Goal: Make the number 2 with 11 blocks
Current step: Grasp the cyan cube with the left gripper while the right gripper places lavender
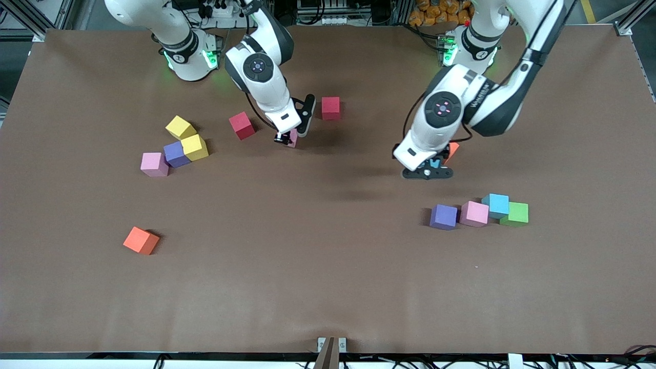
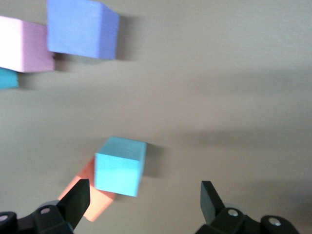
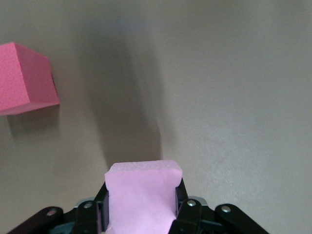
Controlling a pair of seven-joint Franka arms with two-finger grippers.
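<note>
My right gripper (image 1: pixel 286 137) is shut on a pink block (image 1: pixel 292 137) (image 3: pixel 141 195), over the table between two red blocks (image 1: pixel 242 125) (image 1: pixel 330 107). One red block (image 3: pixel 27 80) shows in the right wrist view. My left gripper (image 1: pixel 429 168) (image 2: pixel 145 195) hangs open over a light blue block (image 1: pixel 435 163) (image 2: pixel 119 165) that lies against an orange block (image 1: pixel 452 151) (image 2: pixel 85 195); the blue block sits off-centre, near one fingertip (image 2: pixel 78 195). No number 2 is in view.
A purple (image 1: pixel 444 216), pink (image 1: pixel 474 213), light blue (image 1: pixel 496 205) and green cube (image 1: pixel 515 214) cluster toward the left arm's end. Two yellow (image 1: pixel 180 126) (image 1: pixel 195 147), a purple (image 1: pixel 176 154) and a pink cube (image 1: pixel 154 164) cluster toward the right arm's end. An orange cube (image 1: pixel 141 240) lies alone, nearer the camera.
</note>
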